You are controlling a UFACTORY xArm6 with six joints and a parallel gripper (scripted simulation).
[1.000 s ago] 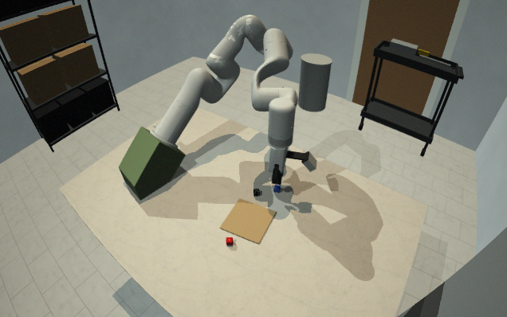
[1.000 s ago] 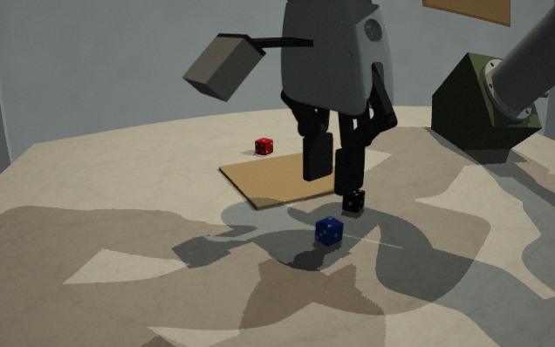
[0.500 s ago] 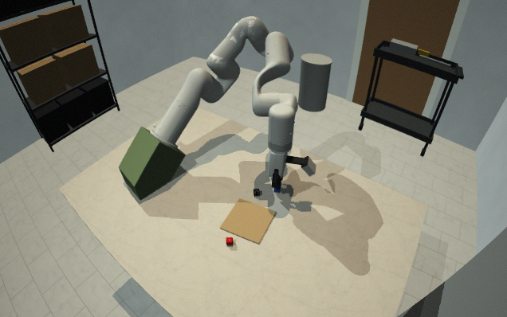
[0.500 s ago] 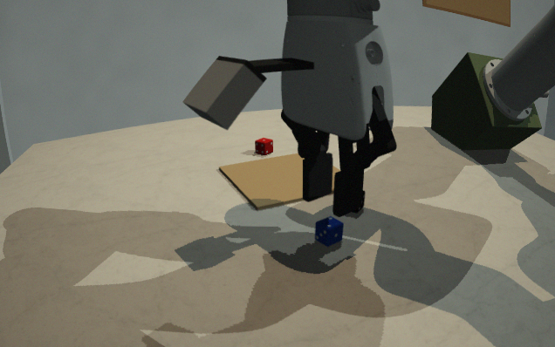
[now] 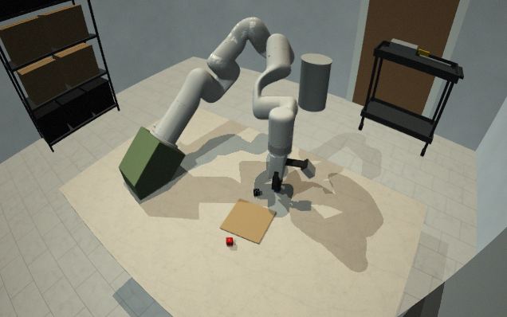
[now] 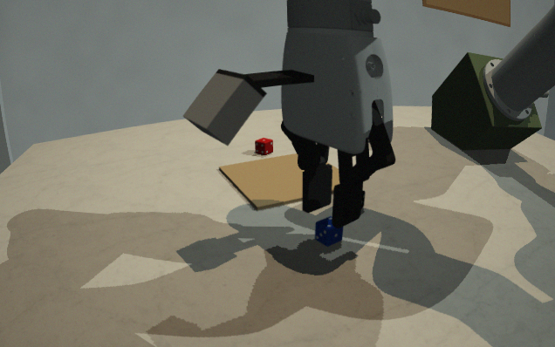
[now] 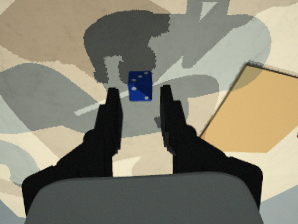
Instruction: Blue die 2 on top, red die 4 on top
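Observation:
The blue die (image 6: pixel 328 232) lies on the table top, off the mat, also in the wrist view (image 7: pixel 140 86). My gripper (image 6: pixel 332 214) hangs straight over it, fingers partly apart and empty, tips just above the die's top; it also shows in the wrist view (image 7: pixel 139 92). The black die (image 5: pixel 257 192) lies on the table just left of the gripper (image 5: pixel 276 186); in the exterior view the fingers hide it. The red die (image 5: pixel 229 240) lies on the table beside the mat's near-left edge, also in the exterior view (image 6: pixel 263 146). The tan mat (image 5: pixel 248 220) lies flat with nothing on it.
The arm's green base block (image 5: pixel 151 161) stands at the table's left. The wrist camera box (image 6: pixel 223 105) sticks out beside the gripper. A grey cylinder (image 5: pixel 315 81), a black cart (image 5: pixel 410 93) and a shelf rack (image 5: pixel 52 68) stand on the floor beyond the table.

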